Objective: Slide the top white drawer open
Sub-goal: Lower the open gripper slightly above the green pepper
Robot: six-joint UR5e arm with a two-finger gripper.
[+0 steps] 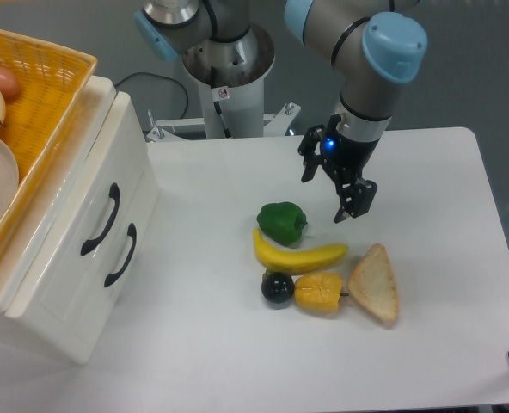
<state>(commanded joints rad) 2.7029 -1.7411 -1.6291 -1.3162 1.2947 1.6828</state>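
Black two-finger gripper (330,200) hangs with fingers spread, empty, at 1 o'clock from green bell pepper (282,222). Glossy top white drawer (82,211), curved black handle (101,220), sits flush.

Basket (61,82) atop cabinet (57,284), left of the banana (299,255).

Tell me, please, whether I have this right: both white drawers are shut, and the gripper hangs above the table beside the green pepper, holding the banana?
Not quite. The camera view shows the gripper holding nothing: the banana lies on the table below the green pepper. The rest stands: the top white drawer and the lower drawer are both shut, and the gripper hangs above the table beside the pepper.
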